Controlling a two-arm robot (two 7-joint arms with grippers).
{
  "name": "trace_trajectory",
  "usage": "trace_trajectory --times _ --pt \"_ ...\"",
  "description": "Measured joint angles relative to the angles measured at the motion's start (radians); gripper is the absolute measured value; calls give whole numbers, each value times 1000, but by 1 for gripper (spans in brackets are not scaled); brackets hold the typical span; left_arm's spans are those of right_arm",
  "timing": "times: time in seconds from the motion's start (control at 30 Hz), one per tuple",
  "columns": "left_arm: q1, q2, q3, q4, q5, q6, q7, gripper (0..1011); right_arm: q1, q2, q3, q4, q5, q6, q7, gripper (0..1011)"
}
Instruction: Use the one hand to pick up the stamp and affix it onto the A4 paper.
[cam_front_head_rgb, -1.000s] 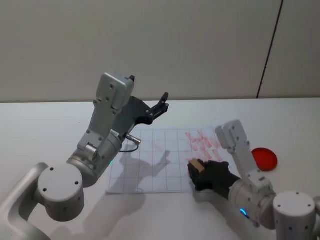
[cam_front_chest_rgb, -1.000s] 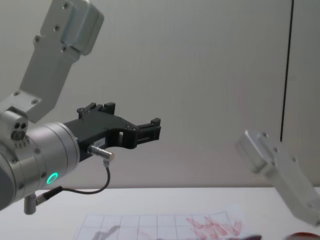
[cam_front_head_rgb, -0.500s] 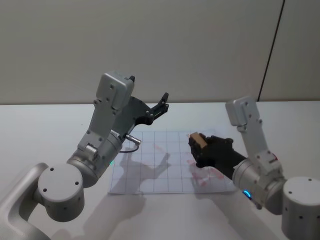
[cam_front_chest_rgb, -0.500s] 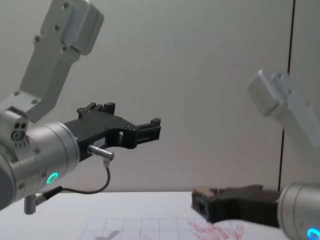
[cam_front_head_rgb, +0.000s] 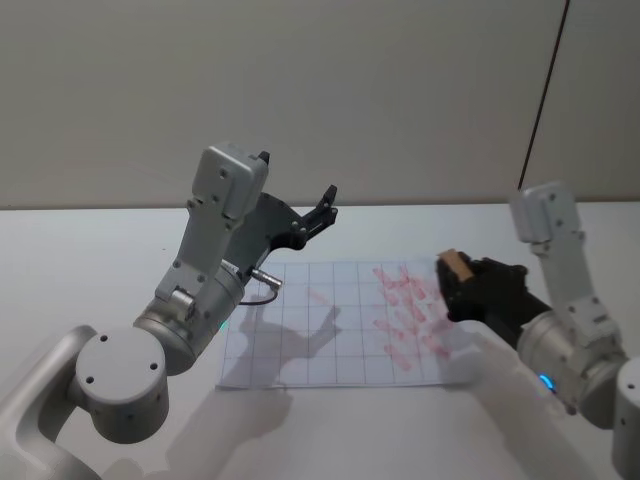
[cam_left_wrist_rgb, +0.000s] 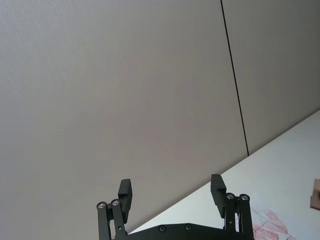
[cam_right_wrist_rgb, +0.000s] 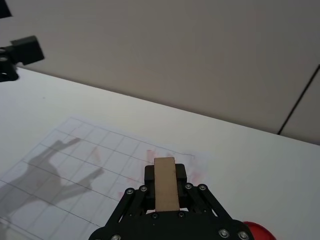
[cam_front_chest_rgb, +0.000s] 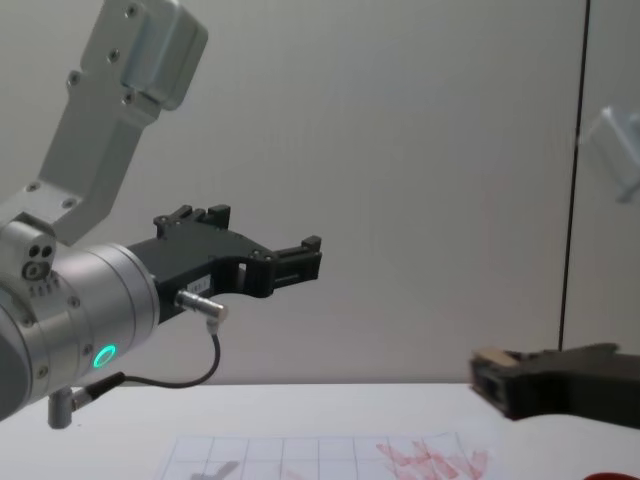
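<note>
The stamp is a small light-brown wooden block, and my right gripper is shut on it. It hangs in the air over the right edge of the A4 paper, clear of the sheet. In the right wrist view the stamp stands between the black fingers, with the gridded paper below and beyond it. From the chest the stamp floats above the paper. Red ink marks cover the paper's right part. My left gripper stays raised and open over the paper's far left.
A red round pad lies on the white table beside the right arm. The left arm's elbow and base stand near the paper's left corner. A wall rises behind the table.
My right gripper has risen off the paper with the stamp and swung to the right. The red marks it covered now show. The left arm has not moved.
</note>
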Motion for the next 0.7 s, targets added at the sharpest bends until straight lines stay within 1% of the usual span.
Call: trace_trajectory --times 0.23,0.3,0.47,0.57,0.67,0.7 --pt "0 0 0 0 0 0 0 1001 -14 36 37 0 10 -3 -42 217" --pt "0 0 0 0 0 0 0 1001 -14 39 40 3 11 -4 -46 217" --pt "0 0 0 0 0 0 0 1002 -12 54 59 35 16 -20 -60 217" --pt "0 0 0 0 0 0 0 1001 -9 58 65 54 17 -26 -63 217" --pt "0 0 0 0 0 0 0 1001 0 61 72 87 18 -38 -64 217" --pt "0 0 0 0 0 0 0 1001 0 61 72 87 18 -38 -64 217"
